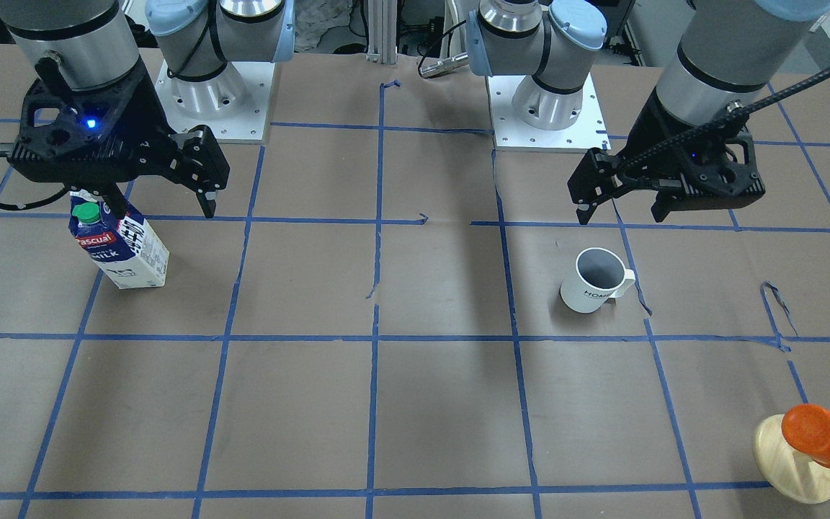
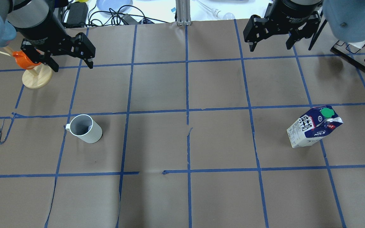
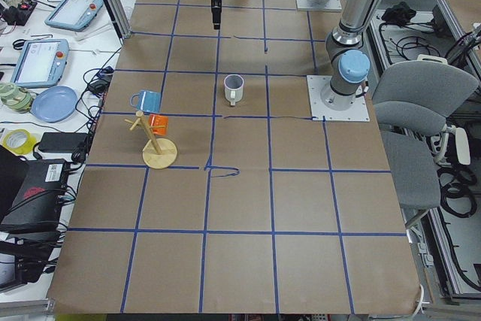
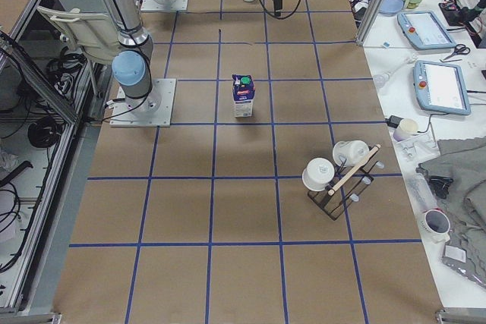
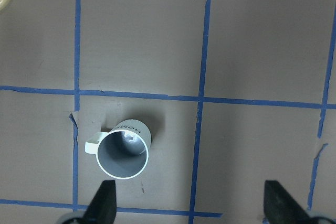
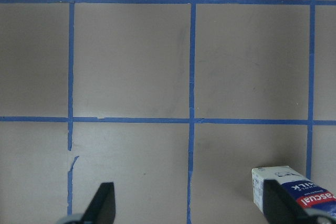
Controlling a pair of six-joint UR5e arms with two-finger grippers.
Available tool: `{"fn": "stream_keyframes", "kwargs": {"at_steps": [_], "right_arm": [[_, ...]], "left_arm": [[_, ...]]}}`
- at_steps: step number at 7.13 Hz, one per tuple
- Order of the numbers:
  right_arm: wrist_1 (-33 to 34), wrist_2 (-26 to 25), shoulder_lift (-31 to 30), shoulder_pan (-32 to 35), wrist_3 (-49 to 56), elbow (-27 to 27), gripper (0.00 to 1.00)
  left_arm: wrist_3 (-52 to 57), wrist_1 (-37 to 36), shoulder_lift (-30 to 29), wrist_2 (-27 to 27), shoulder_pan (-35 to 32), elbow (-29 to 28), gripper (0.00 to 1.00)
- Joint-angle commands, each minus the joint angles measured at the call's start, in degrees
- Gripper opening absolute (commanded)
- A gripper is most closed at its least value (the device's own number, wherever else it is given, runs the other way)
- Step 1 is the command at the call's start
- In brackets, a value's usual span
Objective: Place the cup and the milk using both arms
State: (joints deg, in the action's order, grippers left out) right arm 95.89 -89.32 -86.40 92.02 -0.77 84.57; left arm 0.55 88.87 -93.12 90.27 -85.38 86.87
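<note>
The white cup (image 1: pixel 595 282) with a grey inside stands upright on the brown paper; it also shows in the overhead view (image 2: pixel 86 129) and the left wrist view (image 5: pixel 124 151). My left gripper (image 1: pixel 620 215) is open and empty, high above the table and behind the cup; in the left wrist view (image 5: pixel 191 205) the cup lies just ahead of its left finger. The blue and white milk (image 1: pixel 121 249) stands upright, also seen from overhead (image 2: pixel 312 126). My right gripper (image 1: pixel 159 205) hangs open and empty above it; its wrist view (image 6: pixel 190 205) shows the milk (image 6: pixel 294 192) by the right finger.
An orange cup on a wooden stand (image 2: pixel 36 77) stands at the far left of the table, under my left arm. A black rack with white cups (image 4: pixel 342 168) stands at the table's right end. Blue tape lines divide the brown paper into squares.
</note>
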Motion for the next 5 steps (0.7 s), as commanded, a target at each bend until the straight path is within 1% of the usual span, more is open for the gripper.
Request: {"fn": "stream_keyframes", "kwargs": {"at_steps": [1, 4, 5], "right_arm": [[0.0, 0.0, 0.0, 0.0, 0.1, 0.0, 1.00], [0.0, -0.1, 0.0, 0.0, -0.1, 0.0, 1.00], [0.0, -0.1, 0.0, 0.0, 0.0, 0.0, 1.00]], "left_arm": [[0.0, 0.0, 0.0, 0.0, 0.1, 0.3, 1.00], [-0.2, 0.1, 0.1, 0.2, 0.3, 0.7, 1.00], [-0.9, -0.1, 0.3, 0.7, 1.2, 1.9, 1.00]]}}
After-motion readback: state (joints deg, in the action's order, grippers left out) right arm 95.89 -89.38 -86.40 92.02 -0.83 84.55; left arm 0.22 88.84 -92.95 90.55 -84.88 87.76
